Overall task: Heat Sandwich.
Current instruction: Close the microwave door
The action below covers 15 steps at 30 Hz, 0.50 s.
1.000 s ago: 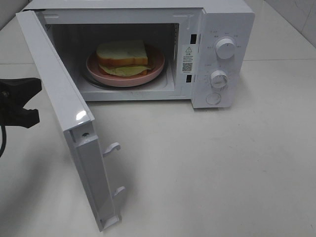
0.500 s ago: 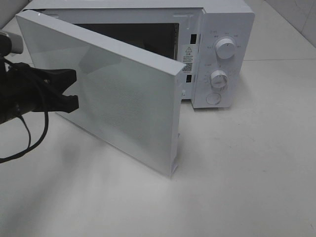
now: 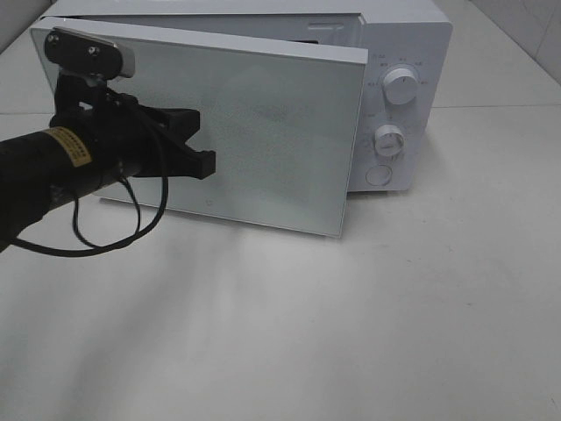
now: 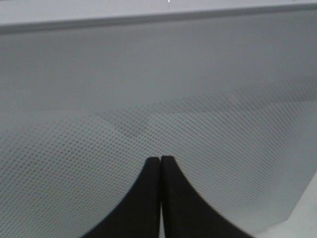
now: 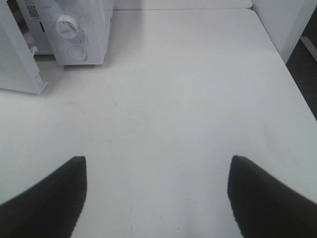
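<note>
Exterior high view: left arm point(image 3: 53, 167) reaches sideways, its left gripper point(image 4: 161, 161) squeezed tight, holding nothing, tips at the flat, white, dotty microwave door point(image 3: 280, 132). Right gripper point(image 5: 156, 198) is wide apart, empty.

One microwave point(image 3: 408, 35), two knobs point(image 3: 401, 86), one button point(image 3: 379, 174).

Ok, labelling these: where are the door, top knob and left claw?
door point(image 3: 280, 132): high view, middle of its front panel.
top knob point(image 3: 401, 87): high view, its face.
left claw point(image 4: 161, 161): left wrist view, where the shut tips meet.
</note>
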Available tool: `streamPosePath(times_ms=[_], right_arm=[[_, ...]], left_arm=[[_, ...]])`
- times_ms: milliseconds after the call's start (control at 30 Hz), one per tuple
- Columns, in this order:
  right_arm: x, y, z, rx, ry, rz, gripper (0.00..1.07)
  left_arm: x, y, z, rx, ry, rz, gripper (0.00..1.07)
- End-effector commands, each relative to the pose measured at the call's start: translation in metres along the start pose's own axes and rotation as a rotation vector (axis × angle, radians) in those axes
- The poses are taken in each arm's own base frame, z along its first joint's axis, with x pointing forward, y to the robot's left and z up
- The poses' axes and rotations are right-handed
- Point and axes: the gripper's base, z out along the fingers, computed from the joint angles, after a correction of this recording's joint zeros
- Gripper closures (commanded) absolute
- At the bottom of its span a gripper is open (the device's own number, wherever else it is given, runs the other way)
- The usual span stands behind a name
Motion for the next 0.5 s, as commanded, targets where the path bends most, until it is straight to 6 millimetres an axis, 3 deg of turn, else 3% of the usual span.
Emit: streamPosePath(times_ms=[33,500], right_arm=[[0.002,0.000,-0.003,0.005,-0.032,-0.010,0.31],[0.002,0.000,-0.003,0.005,-0.032,-0.010,0.31]], left_arm=[[-0.006,-0.012,0.017,-0.015,-0.011,0.011,1.06],[-0.021,-0.039,0.065,0.001,-0.018,-0.006,1.06]])
